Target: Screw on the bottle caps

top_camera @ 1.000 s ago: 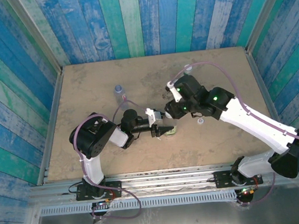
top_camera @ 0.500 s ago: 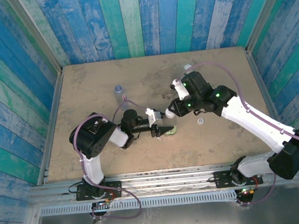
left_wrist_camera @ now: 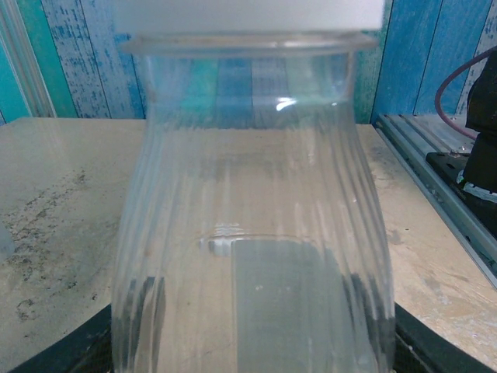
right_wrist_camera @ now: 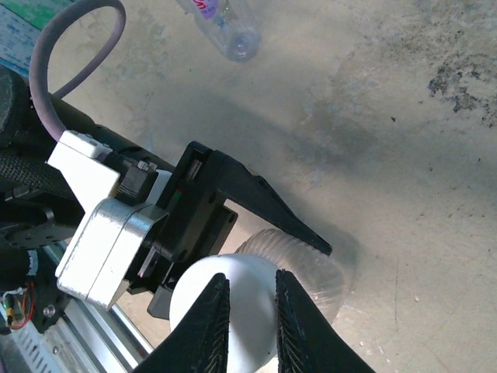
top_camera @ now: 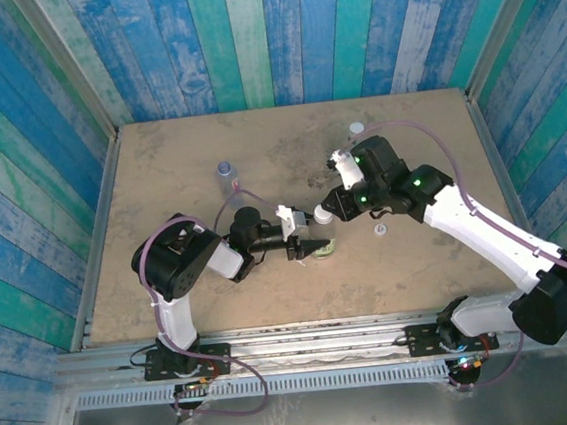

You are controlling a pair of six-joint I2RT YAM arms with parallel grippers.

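A clear ribbed bottle (left_wrist_camera: 248, 233) with a greenish label stands upright at the table's middle (top_camera: 321, 250). My left gripper (top_camera: 312, 248) is shut on its body, one black finger (right_wrist_camera: 264, 203) lying along its side. A white bottle cap (left_wrist_camera: 248, 14) sits on the bottle's neck (right_wrist_camera: 185, 299). My right gripper (right_wrist_camera: 250, 284) hovers right over that cap (top_camera: 321, 214), shut to a narrow gap with nothing between its fingers; whether they touch the cap I cannot tell.
A second bottle (top_camera: 225, 173) with a purple label stands uncapped at the back left (right_wrist_camera: 229, 27). A white cap (top_camera: 357, 126) lies near the back edge. A smaller cap (top_camera: 380, 229) lies right of the held bottle, under my right arm.
My right gripper has closed and drawn back to the right from the bottle's top, leaving the white cap on the neck. The left arm and bottle have stayed still.
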